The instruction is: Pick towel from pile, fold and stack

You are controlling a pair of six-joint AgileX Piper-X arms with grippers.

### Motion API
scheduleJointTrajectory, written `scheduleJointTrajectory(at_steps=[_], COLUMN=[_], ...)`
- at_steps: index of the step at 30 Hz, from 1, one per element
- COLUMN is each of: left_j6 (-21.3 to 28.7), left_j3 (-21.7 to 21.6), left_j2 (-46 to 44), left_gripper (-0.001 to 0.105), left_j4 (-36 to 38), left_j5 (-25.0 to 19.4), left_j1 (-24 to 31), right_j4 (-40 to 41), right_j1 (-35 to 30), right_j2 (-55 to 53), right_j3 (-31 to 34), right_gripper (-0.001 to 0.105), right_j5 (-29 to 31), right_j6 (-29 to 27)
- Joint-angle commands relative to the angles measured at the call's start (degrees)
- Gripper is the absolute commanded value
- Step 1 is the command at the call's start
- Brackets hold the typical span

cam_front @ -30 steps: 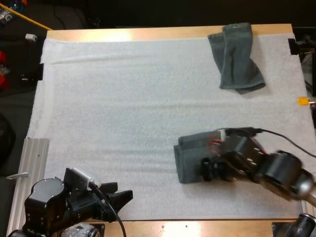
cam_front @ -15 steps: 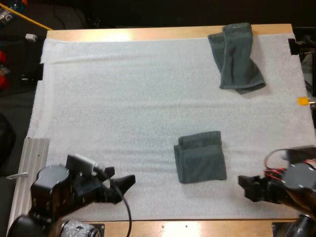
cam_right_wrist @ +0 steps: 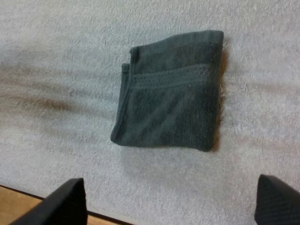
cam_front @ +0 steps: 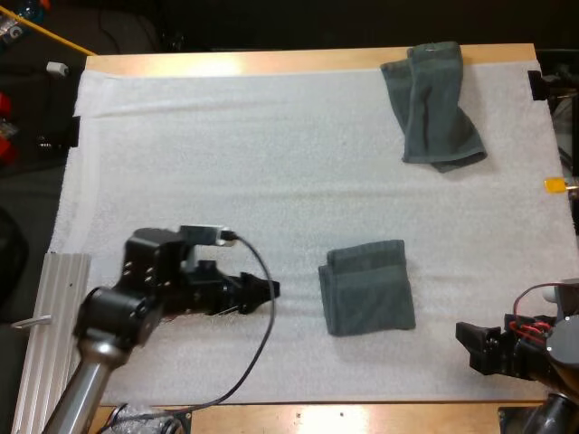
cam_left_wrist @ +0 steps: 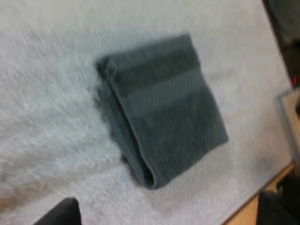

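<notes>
Status of the work area, for your record.

**Task item.** The folded towel [cam_front: 366, 287] lies flat on the white mat [cam_front: 226, 154], right of centre and toward the near side. It forms a compact rectangle. Its layered edges face your left arm, and its stitched band runs across the top surface. Nothing touches it.

**Second item.** A crumpled towel [cam_front: 434, 99] lies at the far right of the mat, close to the table's [cam_front: 271, 61] far edge. It is well apart from the folded one. It is elongated and loosely bunched, and its far end reaches past the mat's border.

**Left end effector** [cam_front: 269, 289]. It moves well above the mat, just to the left of the folded towel, pointing at it but short of contact. In the left wrist view one finger [cam_left_wrist: 58, 213] stands off to the side, clear of the towel and not meeting its partner. You have it parted and it grips nothing.

**Right end effector** [cam_front: 470, 345]. It is near the table's near edge, to the right of the folded towel and apart from it. In the right wrist view its fingers [cam_right_wrist: 63, 201] stand wide apart with bare mat between them. You have it spread and it carries nothing.

Both end effectors flank the folded towel, and neither is near the crumpled one.
</notes>
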Motion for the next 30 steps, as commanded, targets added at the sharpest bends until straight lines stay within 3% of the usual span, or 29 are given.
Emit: scheduleJointTrajectory(at_steps=[1,5,9,15,20,30], left_j6=[-0.33,-2.79,-6.8,-12.55,-16.9,-18.75], left_j3=[0.02,0.02,0.02,0.02,0.02,-0.7], left_j2=[1.11,8.27,14.46,24.59,32.37,38.7], left_gripper=[0.071,0.071,0.071,0.071,0.071,0.071], left_j4=[-1.87,-8.4,-14.72,-23.46,-29.33,-31.78], left_j5=[-1.05,-6.5,-6.78,-5.66,-2.0,-0.09], left_j1=[-1.44,-7.59,-10.67,-14.13,-14.86,-14.86], right_j4=[-0.03,-0.03,-0.03,-0.03,-0.03,-0.03], right_j1=[0.03,0.03,0.03,0.03,0.03,0.03], right_j2=[-0.28,-0.28,-0.28,-0.28,-0.28,-0.28], right_j3=[-0.42,-0.42,-0.42,-0.42,-0.42,-0.42], right_gripper=[0.071,0.071,0.071,0.071,0.071,0.071], right_j5=[0.62,0.62,0.91,0.91,1.01,3.08], right_j6=[0.23,0.23,0.23,1.98,2.76,2.77])
